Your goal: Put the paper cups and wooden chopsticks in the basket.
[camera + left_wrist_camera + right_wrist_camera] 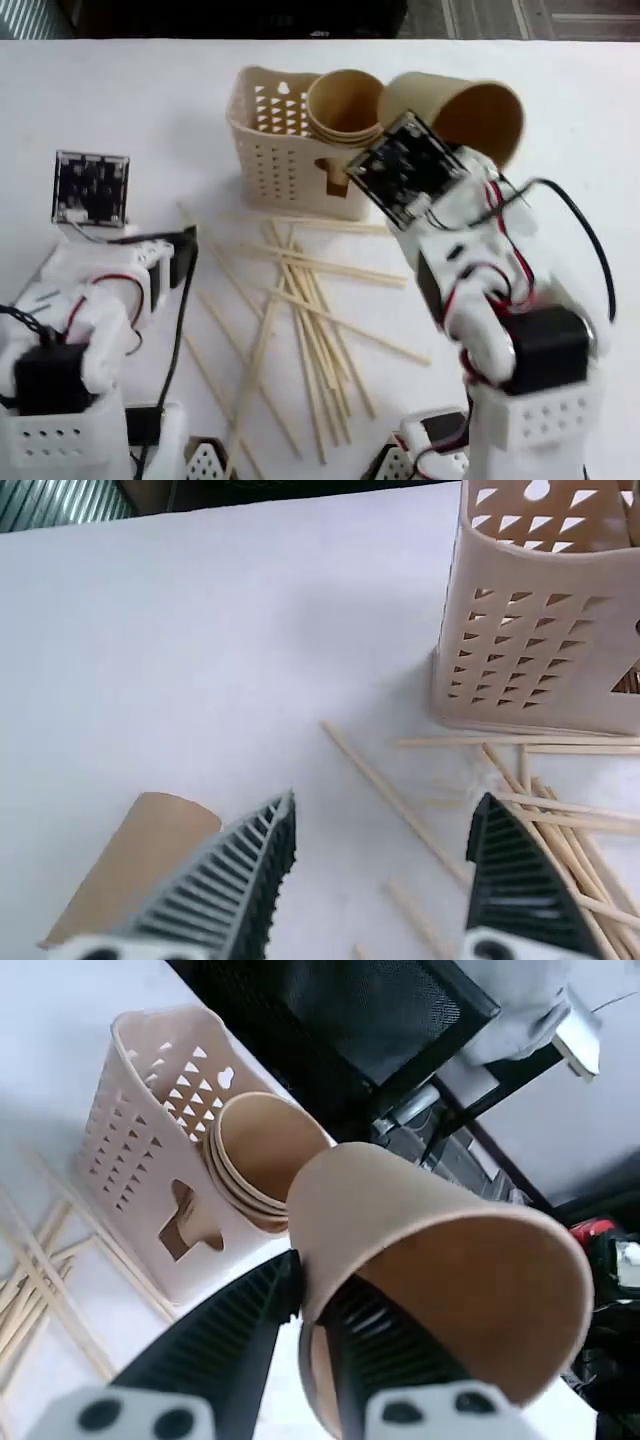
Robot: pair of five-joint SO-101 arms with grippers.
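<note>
Currently the right pincer [312, 1282] clamps a paper cup [470, 108], upper centre, beside the basket [275, 150] (stacked cups [345, 100] inside); next, nest it.

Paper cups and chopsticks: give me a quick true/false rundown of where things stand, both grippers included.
1. The right gripper is shut on a paper cup, gripping its wall near the rim. True.
2. The basket has no cups in it. False: a stack of cups sits inside it.
3. Every chopstick is in the basket. False: the chopsticks lie scattered on the table in front of it.
4. The left gripper is open and holds nothing. True.
5. A second loose cup lies on its side on the table by the left gripper. True.
</note>
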